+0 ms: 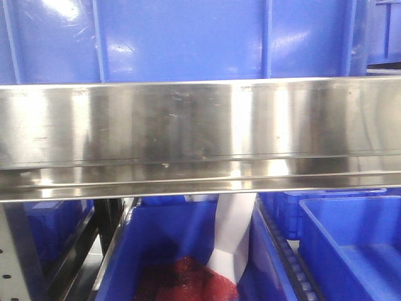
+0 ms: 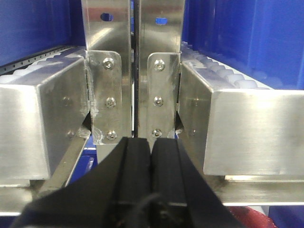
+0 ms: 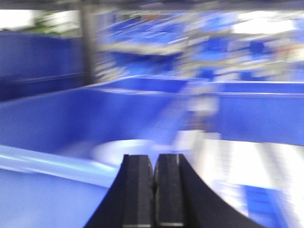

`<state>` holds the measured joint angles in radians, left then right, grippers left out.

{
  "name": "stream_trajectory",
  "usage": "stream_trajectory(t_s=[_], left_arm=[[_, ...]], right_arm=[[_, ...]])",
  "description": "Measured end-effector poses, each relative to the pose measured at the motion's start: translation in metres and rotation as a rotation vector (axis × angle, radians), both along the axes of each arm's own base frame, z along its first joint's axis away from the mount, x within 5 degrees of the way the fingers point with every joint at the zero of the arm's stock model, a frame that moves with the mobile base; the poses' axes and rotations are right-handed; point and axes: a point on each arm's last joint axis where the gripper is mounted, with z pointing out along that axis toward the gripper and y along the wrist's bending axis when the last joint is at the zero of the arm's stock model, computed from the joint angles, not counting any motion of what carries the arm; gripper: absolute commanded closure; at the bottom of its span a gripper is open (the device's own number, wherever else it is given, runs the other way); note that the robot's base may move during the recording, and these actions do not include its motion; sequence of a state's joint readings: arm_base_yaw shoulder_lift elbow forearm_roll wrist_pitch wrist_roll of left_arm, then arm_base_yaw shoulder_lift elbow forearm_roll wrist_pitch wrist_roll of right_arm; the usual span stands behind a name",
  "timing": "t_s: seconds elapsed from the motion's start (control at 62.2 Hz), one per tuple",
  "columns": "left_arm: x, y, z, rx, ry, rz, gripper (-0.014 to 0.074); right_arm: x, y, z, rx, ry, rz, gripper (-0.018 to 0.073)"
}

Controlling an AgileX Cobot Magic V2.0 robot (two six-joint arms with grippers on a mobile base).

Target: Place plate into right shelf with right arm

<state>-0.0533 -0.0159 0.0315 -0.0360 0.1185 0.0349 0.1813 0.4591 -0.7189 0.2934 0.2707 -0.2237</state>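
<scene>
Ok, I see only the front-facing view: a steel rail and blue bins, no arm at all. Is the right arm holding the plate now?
Observer: No. In the right wrist view the right fingers are pressed together with nothing between them.
Operator: Then where is the plate?
Observer: A pale round shape, probably the plate, lies just past those fingers inside a blue bin. The picture is blurred, so I cannot be sure.
Operator: And the left arm?
Observer: The left fingers are closed too, pointing at the steel uprights of the shelf.
</scene>
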Motion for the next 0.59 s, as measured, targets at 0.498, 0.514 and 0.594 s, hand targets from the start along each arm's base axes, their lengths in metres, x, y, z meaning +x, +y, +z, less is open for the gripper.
stream_trajectory(t_s=[0.498, 0.514, 0.594], left_arm=[[0.0, 0.0, 0.0, 0.0, 0.0, 0.0, 0.0643], [0.0, 0.0, 0.0, 0.0, 0.0, 0.0, 0.0643], [0.0, 0.0, 0.0, 0.0, 0.0, 0.0, 0.0643]], right_arm=[[-0.034, -0.019, -0.118, 0.048, -0.057, -0.209, 0.0489], [-0.034, -0.019, -0.122, 0.05, -0.063, -0.211, 0.0489], [-0.036, -0.02, -0.135, 0.044, -0.09, -0.217, 0.0489]])
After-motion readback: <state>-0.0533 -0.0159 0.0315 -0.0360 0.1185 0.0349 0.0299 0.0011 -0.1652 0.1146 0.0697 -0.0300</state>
